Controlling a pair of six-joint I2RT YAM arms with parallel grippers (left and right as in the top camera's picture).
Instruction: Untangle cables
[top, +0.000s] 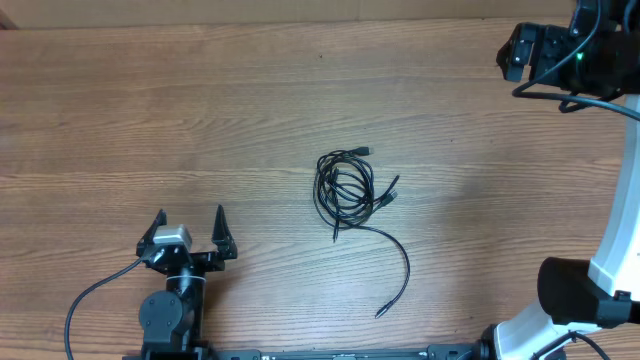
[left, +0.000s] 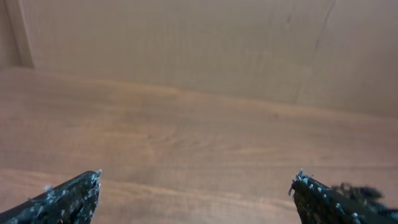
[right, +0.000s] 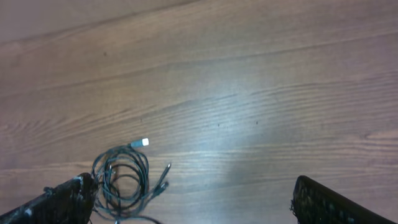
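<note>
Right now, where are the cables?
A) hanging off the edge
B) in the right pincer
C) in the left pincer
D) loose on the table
D: the cables lie on the table, with the left pincer and right pincer both open and clear of them.

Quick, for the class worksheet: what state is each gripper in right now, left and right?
Left gripper: open, holding nothing.
Right gripper: open, holding nothing; the tangled thin black cables lie ungripped.
</note>
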